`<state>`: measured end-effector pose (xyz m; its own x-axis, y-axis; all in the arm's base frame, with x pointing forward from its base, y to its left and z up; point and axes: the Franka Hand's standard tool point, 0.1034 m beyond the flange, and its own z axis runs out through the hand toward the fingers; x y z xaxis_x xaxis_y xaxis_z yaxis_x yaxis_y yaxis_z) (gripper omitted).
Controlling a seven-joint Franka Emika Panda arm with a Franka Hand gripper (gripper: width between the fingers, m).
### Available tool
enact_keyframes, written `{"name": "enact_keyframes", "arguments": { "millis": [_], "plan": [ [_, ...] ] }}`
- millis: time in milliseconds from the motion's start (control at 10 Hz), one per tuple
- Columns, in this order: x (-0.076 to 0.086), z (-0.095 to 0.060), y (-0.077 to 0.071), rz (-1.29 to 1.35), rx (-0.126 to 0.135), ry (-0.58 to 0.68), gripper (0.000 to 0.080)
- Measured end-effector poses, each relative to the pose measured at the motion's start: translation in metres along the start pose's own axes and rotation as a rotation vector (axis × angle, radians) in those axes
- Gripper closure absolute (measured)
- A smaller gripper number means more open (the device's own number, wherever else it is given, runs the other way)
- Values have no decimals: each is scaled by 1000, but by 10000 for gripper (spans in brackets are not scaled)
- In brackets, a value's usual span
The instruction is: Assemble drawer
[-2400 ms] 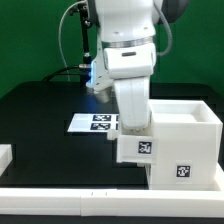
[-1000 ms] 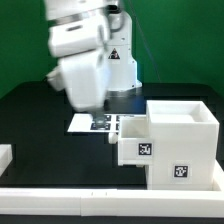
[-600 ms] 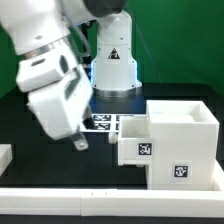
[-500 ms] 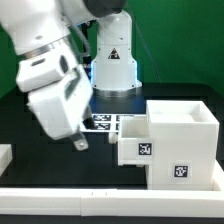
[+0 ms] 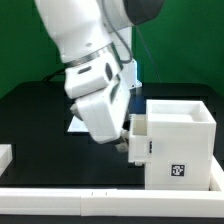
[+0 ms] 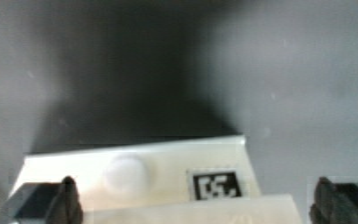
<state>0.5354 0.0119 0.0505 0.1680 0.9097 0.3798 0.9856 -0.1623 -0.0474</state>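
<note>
The white cube-shaped casing [image 5: 185, 135] stands at the exterior view's right. A small white tray [image 5: 143, 130] sticks out of its left side, partly slid in. My gripper [image 5: 122, 146] hangs tilted right at the tray's outer face. In the wrist view the tray's face [image 6: 167, 160] shows its round knob [image 6: 123, 175] and a square tag [image 6: 217, 186]. My gripper [image 6: 194, 205] is open, with one dark fingertip [image 6: 44, 200] on each side of that face, holding nothing. I cannot tell whether the fingers touch the tray.
The marker board [image 5: 74, 125] lies on the black table behind my arm, mostly hidden. A white part [image 5: 5, 154] shows at the exterior view's left edge. A white rail [image 5: 70, 202] runs along the table's front.
My arm has swung from the exterior view's left back to the right and down to the tray's outer face. The casing has moved slightly.
</note>
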Motion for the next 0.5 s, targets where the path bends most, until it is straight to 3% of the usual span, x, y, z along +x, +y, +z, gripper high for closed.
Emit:
{"name": "enact_keyframes", "arguments": {
  "millis": [200,500],
  "plan": [
    [16,5,-6,6,-6,6,150],
    [14,10,-12,9,-1,6,150]
  ]
}}
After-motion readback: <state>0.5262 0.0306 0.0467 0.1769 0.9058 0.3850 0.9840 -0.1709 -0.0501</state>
